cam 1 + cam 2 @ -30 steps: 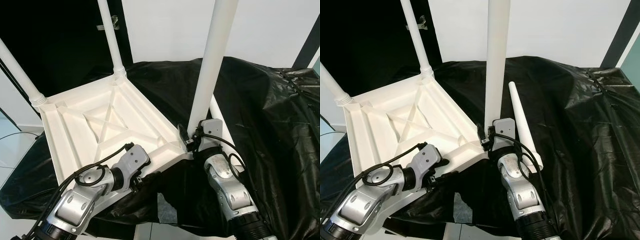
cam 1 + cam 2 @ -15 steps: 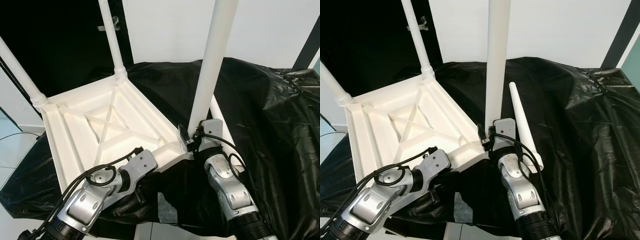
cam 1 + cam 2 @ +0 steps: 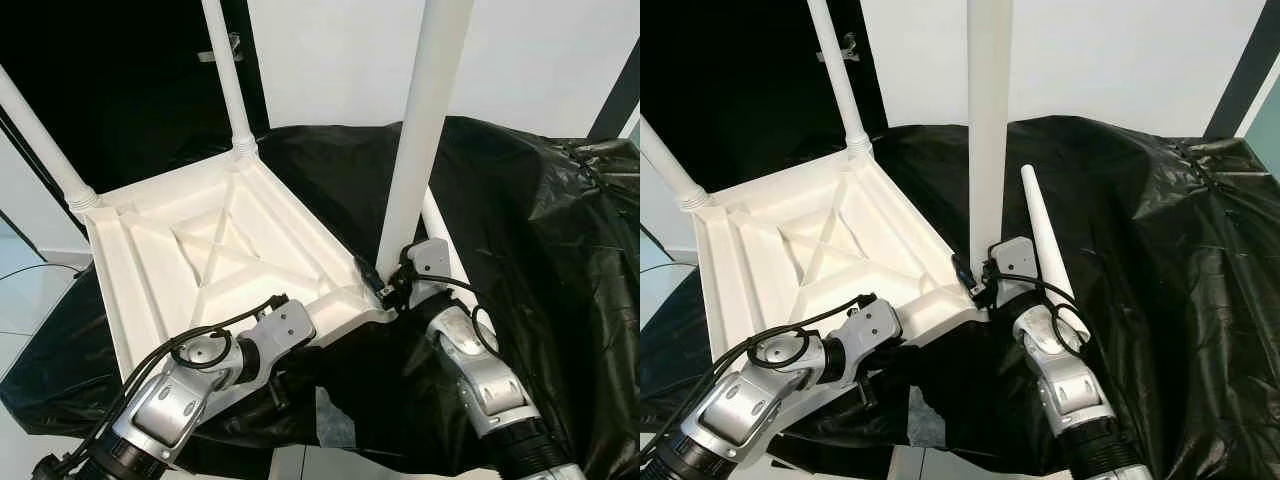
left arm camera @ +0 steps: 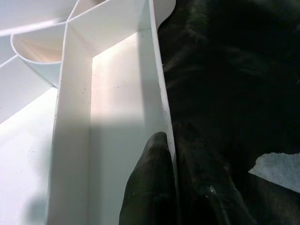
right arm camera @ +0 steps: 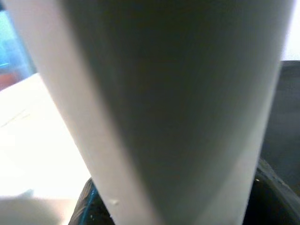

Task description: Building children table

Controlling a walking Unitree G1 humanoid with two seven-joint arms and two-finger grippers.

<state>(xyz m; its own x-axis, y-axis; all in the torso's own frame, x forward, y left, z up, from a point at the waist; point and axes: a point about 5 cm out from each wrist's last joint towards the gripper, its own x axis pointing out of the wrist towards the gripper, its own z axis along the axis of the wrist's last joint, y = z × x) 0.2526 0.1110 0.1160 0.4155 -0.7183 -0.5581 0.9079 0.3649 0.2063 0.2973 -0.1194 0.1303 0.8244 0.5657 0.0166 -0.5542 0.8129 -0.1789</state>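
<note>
On the black plastic sheet (image 3: 520, 220), your left gripper (image 4: 176, 154) pinches the upturned white plastic tabletop's (image 3: 215, 255) 6 o'clock rim; your right gripper (image 3: 392, 290) clasps the upright white leg (image 3: 420, 130).

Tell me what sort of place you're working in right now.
Probably a makeshift assembly spot in a room: an upturned white table lies on a surface draped in black plastic sheeting, with plain white walls and a dark doorway behind.

A white plastic children's table top (image 3: 210, 250) lies upside down, ribbed underside up. Three white legs (image 3: 420, 130) stand upright at its corners. A fourth loose leg (image 3: 1045, 250) lies just beside it.
</note>
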